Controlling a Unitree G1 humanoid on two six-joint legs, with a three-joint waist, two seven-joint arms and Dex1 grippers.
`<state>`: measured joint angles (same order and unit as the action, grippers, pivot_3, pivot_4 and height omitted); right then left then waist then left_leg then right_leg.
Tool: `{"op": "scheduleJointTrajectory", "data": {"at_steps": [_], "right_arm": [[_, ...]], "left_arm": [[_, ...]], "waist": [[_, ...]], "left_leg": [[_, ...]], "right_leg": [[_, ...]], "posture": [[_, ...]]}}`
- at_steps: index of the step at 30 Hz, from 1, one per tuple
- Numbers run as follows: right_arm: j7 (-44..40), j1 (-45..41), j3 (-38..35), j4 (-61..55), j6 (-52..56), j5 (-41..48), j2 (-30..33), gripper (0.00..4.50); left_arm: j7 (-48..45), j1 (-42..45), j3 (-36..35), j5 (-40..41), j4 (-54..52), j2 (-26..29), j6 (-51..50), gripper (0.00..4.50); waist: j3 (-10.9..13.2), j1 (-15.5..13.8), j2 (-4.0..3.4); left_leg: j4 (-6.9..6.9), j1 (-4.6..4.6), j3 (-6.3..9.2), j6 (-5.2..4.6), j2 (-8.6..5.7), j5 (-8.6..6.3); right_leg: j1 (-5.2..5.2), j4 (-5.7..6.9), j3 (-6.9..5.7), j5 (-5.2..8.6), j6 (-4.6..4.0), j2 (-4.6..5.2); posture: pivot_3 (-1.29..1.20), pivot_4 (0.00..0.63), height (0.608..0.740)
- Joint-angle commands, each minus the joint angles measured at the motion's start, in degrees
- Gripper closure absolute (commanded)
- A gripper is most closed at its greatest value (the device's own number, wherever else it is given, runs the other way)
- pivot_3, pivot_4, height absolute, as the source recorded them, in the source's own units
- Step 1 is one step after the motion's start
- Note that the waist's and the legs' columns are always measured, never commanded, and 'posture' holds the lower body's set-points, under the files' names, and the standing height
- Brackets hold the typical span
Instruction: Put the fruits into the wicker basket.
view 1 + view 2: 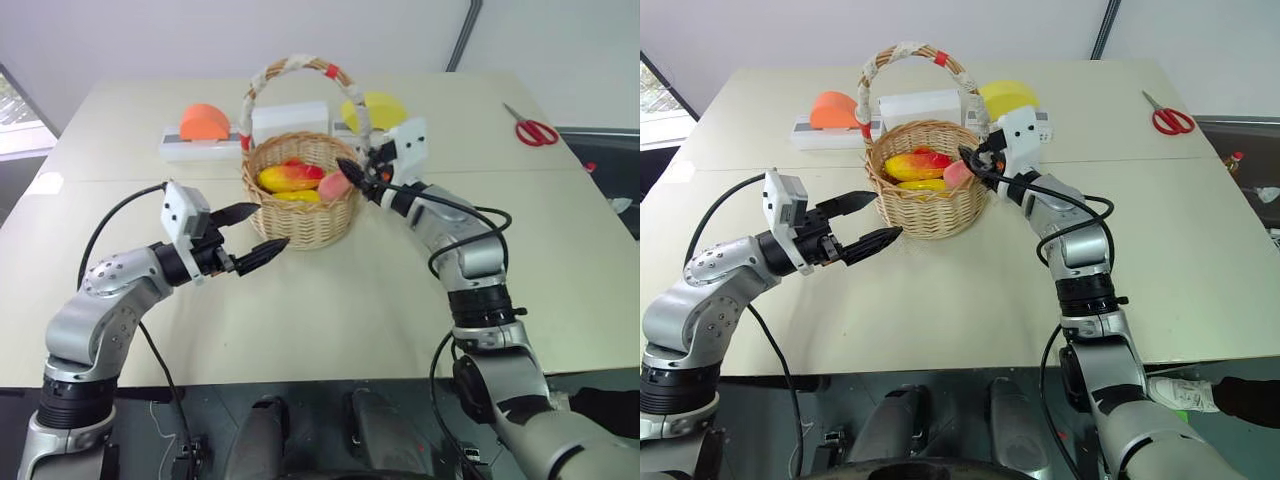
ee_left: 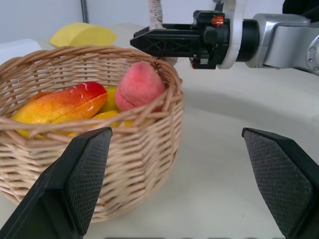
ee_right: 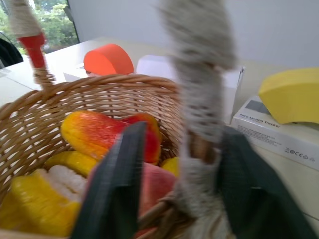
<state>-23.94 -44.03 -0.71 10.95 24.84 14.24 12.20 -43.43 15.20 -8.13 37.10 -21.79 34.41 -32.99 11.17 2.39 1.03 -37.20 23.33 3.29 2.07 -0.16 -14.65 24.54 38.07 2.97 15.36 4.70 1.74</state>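
The wicker basket (image 1: 300, 222) stands mid-table, its taped handle (image 1: 296, 64) arching over it. Inside lie a yellow-red mango (image 1: 291, 178), a pink peach (image 2: 139, 85) against the right rim, and yellow fruits (image 3: 37, 201). My right gripper (image 1: 352, 172) is at the basket's right rim, partly open and closing around the handle. Its tips sit just above the peach and on either side of the foot of the handle (image 3: 199, 99). My left gripper (image 1: 273, 225) hovers level at the basket's front left, open and empty, pointing at the basket wall (image 2: 124, 164).
Behind the basket are white boxes (image 1: 290, 120) with an orange half-dome (image 1: 203, 121) and a yellow half-dome (image 1: 380, 108) on them. Red-handled scissors (image 1: 536, 131) lie at the far right. Bare tabletop (image 1: 330, 300) stretches in front of the basket.
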Motion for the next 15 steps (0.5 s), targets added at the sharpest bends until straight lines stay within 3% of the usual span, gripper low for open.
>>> {"op": "scheduleJointTrajectory", "data": {"at_steps": [1,8,15], "right_arm": [[-0.25,-1.55,-1.64,-1.32,-2.14,1.16,-0.38,4.35],[1.22,2.26,-4.8,-8.66,-1.81,0.22,5.01,4.34],[8.1,10.4,-18.79,-7.65,-3.32,-1.88,17.71,4.34]], "left_arm": [[0.37,-0.76,-1.1,0.92,-2.76,-0.04,0.66,0.0],[0.3,0.37,-0.27,0.65,-1.74,-0.74,1.04,0.0],[-1.18,2.99,1.95,-0.49,1.84,-2.22,2.33,0.0]], "waist": [[0.01,0.04,-0.01],[0.01,0.02,-0.01],[0.01,-1.69,-0.01]], "left_leg": [[0.0,0.0,0.02,0.0,0.01,0.0],[0.01,-0.02,0.02,0.01,0.07,0.01],[0.0,0.04,-0.02,-0.02,-0.03,-0.01]], "right_leg": [[0.0,-0.01,-0.01,0.0,0.0,-0.01],[0.03,0.03,-0.01,0.0,0.0,-0.12],[0.01,-0.06,-0.01,0.01,0.0,-0.04]], "posture": [[0.0,0.15,0.74],[0.0,0.15,0.74],[0.0,0.15,0.74]]}}
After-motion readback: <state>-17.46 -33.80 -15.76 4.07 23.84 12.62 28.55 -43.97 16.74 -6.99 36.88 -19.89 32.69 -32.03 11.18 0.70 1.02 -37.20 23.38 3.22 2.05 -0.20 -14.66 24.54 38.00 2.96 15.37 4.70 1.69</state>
